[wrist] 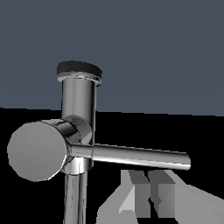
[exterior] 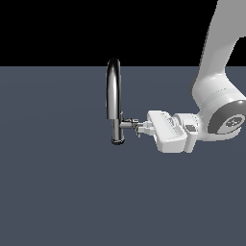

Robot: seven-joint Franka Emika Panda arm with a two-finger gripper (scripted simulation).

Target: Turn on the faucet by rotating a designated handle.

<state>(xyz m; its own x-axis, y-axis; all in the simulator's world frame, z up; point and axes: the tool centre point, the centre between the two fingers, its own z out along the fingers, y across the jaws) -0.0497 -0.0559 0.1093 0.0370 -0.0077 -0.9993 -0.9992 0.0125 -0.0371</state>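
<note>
- In the wrist view the gripper (wrist: 148,197) sits nearest, with both blocky pale fingertips showing, close against the thin lever. How far apart the jaws stand cannot be told, nor whether they have any hold on it.
- The handle (wrist: 140,156) is a slim chrome bar running out from a round cap on a short stub. The fingers lie just beside its outer part.
- Beyond it stands the faucet (exterior: 114,103), upright on the grey floor, well away from every edge, its tall arch rising above the stub.
- In the exterior view the gripper (exterior: 141,128) reaches in level from that view's right and meets the stub's end.
- For a clean turn, I judge the push should land near the lever's free tip and sweep around the stub's axis, keeping contact square so the fingers do not slip off the slick chrome.
</note>
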